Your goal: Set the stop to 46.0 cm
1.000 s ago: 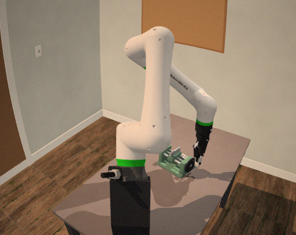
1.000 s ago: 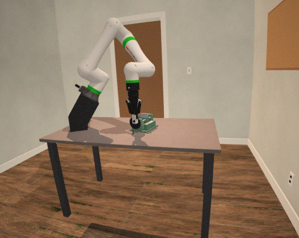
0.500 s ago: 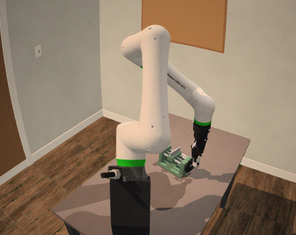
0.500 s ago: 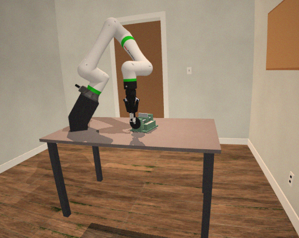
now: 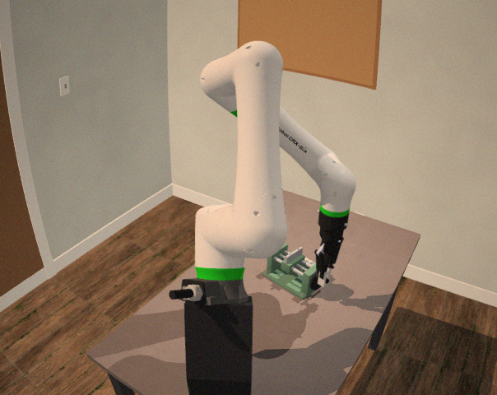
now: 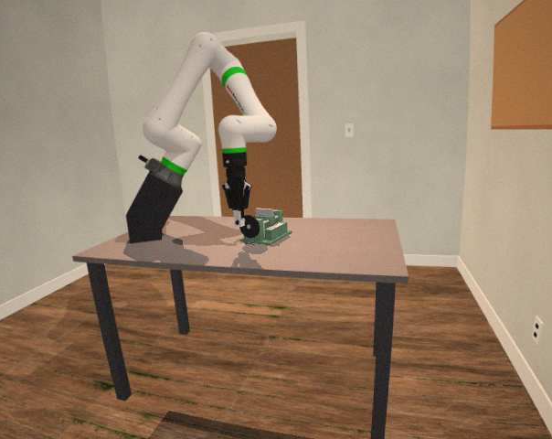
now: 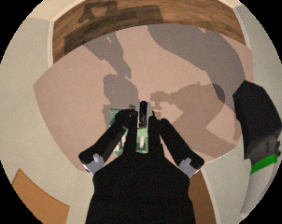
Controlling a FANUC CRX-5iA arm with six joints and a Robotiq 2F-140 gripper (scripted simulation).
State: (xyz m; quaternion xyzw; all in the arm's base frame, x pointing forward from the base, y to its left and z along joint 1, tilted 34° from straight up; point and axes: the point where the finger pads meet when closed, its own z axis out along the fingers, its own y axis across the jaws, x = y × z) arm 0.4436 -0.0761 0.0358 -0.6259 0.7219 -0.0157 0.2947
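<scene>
A small green slide fixture (image 5: 290,271) (image 6: 271,230) with two silver rails and a grey stop block (image 5: 292,255) (image 6: 265,211) stands mid-table. A black handwheel (image 6: 250,227) (image 5: 316,282) sits at its near end. My gripper (image 5: 323,278) (image 6: 238,219) (image 7: 143,106) comes down from above and is shut on the handwheel's crank handle at the wheel's upper left rim. In the wrist view the fingers close around a thin dark pin (image 7: 143,112), with a bit of green fixture beneath. The scale reading is too small to tell.
The brown table (image 5: 368,263) (image 6: 333,250) carries the robot's black base (image 5: 218,340) (image 6: 151,208) at one end. The table edge lies a short way beyond the fixture. Wooden floor and walls surround the table.
</scene>
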